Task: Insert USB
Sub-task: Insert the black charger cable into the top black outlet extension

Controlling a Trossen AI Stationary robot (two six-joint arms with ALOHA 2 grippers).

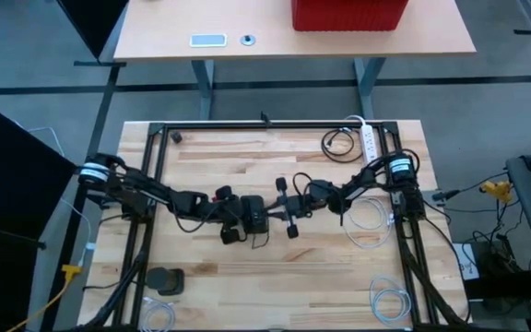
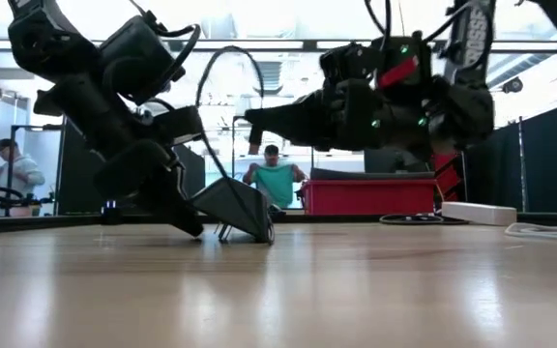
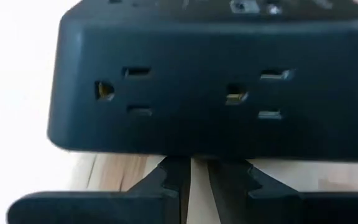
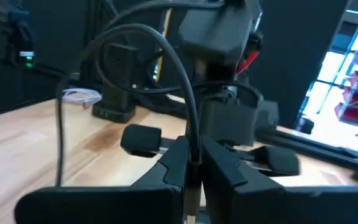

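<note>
Wood desk (image 1: 275, 267): pale planks inside a black rail frame (image 1: 265, 125); from above, my two arms meet at its middle.
Left jaws (image 1: 238, 219): reaching in from the left edge, closed on part of the black power block (image 1: 257, 219).
Right jaws (image 1: 295, 207): just beside the block on its far side, clamped on the USB cable.
Edges: white power strip (image 1: 369, 140) along the back right rail, white cable coils (image 1: 390, 300) in the near corners, a dark box (image 1: 166, 279) near front left; bare planks in front of me.
Beyond: a second desk (image 1: 155, 37) carrying a red bin (image 1: 348, 14).
Low view: the block (image 2: 235, 208) sits tilted on the wood under my left jaws (image 2: 187, 222); my right jaws (image 2: 254, 118) hang clear above it.
Room: bright hall, one person (image 2: 277, 179) behind the red bin (image 2: 370, 198), another (image 2: 13, 169) far left.
Left wrist view: block (image 3: 210, 81) with outlet faces fills the view; left jaws (image 3: 199, 180) nearly closed, a thin slit of wood between, their hidden tips closed on part of the block.
Right wrist view: right jaws (image 4: 193, 165) pinch the dark USB cable (image 4: 166, 56), which arcs up and away; my other arm stands close ahead.
</note>
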